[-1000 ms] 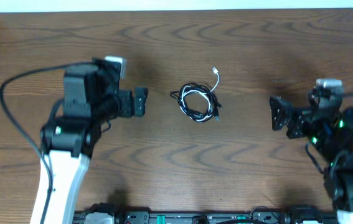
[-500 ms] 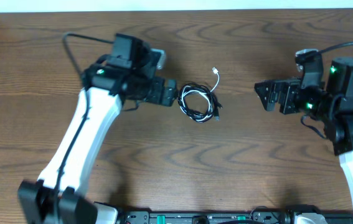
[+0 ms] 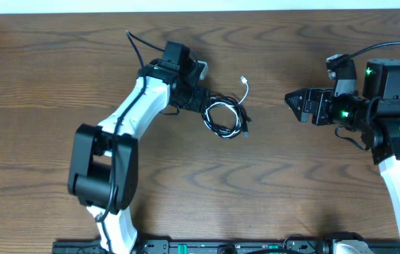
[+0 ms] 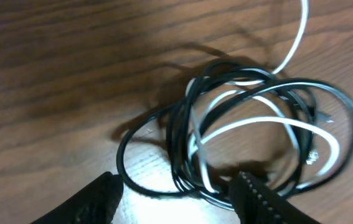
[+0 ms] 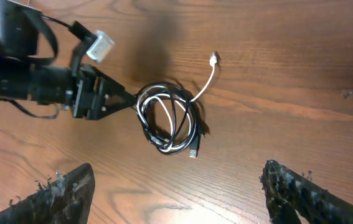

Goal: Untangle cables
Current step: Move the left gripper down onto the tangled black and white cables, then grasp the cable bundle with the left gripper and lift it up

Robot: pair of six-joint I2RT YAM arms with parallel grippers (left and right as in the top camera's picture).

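Left gripper [image 3: 201,104] hovers with jaws parted at the near edge of the coiled black and white cables [image 3: 224,116] on the surface [image 3: 185,185]. Right gripper [image 3: 293,104], spread wide, hovers well apart.

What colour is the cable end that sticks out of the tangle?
White. The loose end shows best in the right wrist view.

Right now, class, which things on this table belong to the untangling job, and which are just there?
Job: white cable; black cable tangled with it; left gripper, open at the coil's edge; right gripper, open, off to the side.

Just there: thick black wire on the left arm; black equipment rail along the table's near edge.
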